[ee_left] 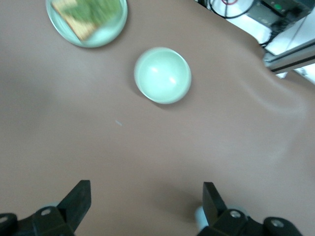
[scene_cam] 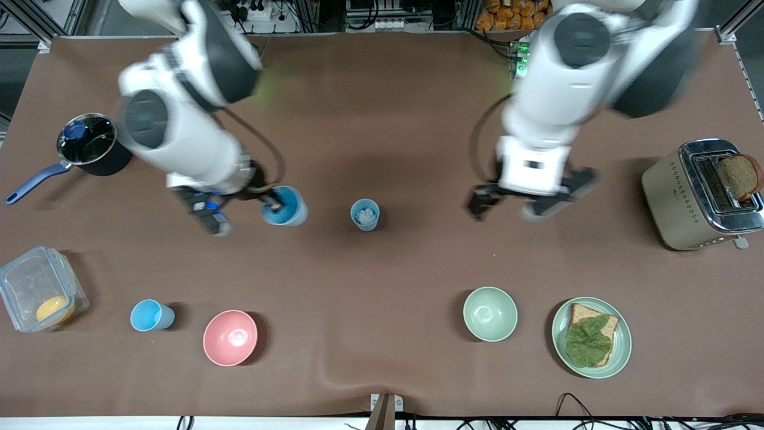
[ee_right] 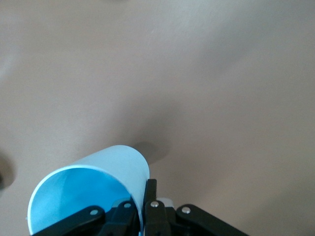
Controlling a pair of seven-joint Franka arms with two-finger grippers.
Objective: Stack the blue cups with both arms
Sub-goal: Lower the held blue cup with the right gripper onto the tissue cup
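My right gripper (scene_cam: 276, 204) is shut on the rim of a bright sky-blue cup (scene_cam: 286, 206), one finger inside and one outside, and holds it over the table's middle toward the right arm's end. The right wrist view shows that grip (ee_right: 145, 196) on the cup (ee_right: 93, 172), with the cup's shadow on the cloth. A greyer blue cup (scene_cam: 364, 215) with something white inside stands upright beside it at the table's centre. A third blue cup (scene_cam: 152, 315) stands nearer the front camera. My left gripper (scene_cam: 531, 204) is open and empty over bare cloth (ee_left: 146, 202).
A dark pot (scene_cam: 89, 146) with a blue handle, a clear container (scene_cam: 39, 289) and a pink bowl (scene_cam: 230, 337) are at the right arm's end. A green bowl (scene_cam: 490, 313), a plate with bread and lettuce (scene_cam: 591, 337) and a toaster (scene_cam: 701, 191) are at the left arm's end.
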